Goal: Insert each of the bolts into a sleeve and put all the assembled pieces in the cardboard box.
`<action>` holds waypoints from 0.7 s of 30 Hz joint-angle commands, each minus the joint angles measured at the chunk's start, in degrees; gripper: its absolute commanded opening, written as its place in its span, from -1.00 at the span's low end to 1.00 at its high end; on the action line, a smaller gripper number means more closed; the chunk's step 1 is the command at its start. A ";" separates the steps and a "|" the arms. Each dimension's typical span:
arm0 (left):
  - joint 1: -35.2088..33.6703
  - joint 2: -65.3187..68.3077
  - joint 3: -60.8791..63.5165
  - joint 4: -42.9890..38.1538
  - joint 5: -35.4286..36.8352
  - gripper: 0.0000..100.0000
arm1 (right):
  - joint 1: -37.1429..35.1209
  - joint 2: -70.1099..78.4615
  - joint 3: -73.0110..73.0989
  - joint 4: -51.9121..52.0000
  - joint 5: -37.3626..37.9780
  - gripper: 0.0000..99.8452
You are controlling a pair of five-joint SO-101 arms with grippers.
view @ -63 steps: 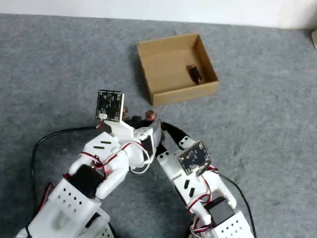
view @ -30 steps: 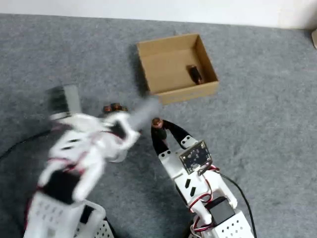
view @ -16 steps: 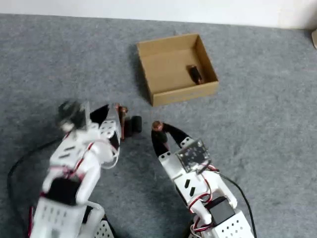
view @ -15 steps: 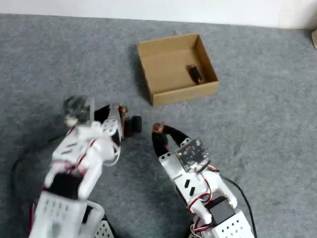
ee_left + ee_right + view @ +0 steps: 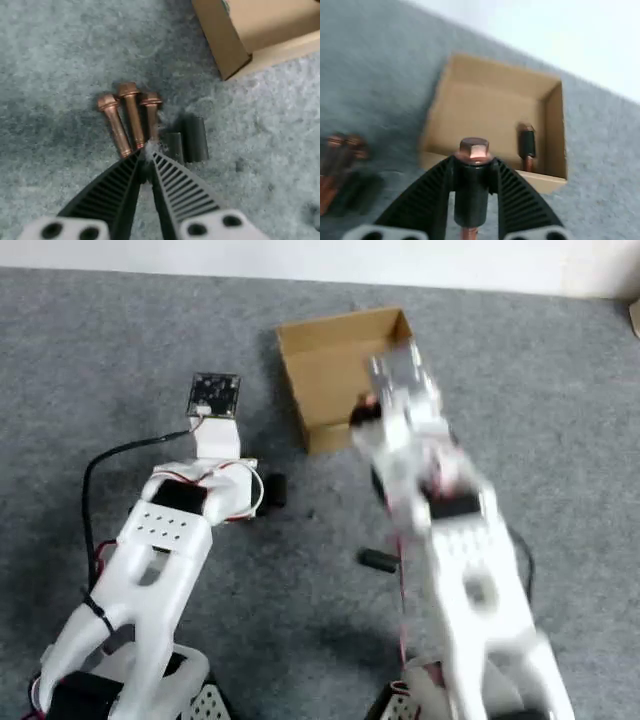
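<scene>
The right fingers [image 5: 432,192] are gripping a sleeved bolt [image 5: 471,192] before the cardboard box [image 5: 480,110]. The left wrist view is showing the left fingers [image 5: 177,182], nearly closed and empty, just in front of three bolts [image 5: 131,117] and two sleeves [image 5: 197,140].

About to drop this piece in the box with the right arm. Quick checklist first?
1. Right gripper shut on held piece: ok.
2. Its bolt seated in sleeve: ok.
3. Gripper past the box near wall: cannot tell.
4. Room in box: ok, one boxed piece lies by a wall.
5. Left gripper away from box, at loose bolts: ok.
</scene>
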 commanded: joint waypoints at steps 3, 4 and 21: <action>-0.66 0.13 -2.77 -1.58 0.88 -0.95 | 5.67 45.58 -54.73 16.40 3.34 -0.99; -0.66 0.22 -2.77 -1.58 0.88 -0.95 | 6.20 51.47 -62.55 18.77 3.34 -0.99; -0.66 0.31 -2.68 -2.90 0.88 -0.95 | 7.69 96.92 -126.55 34.42 3.52 -0.85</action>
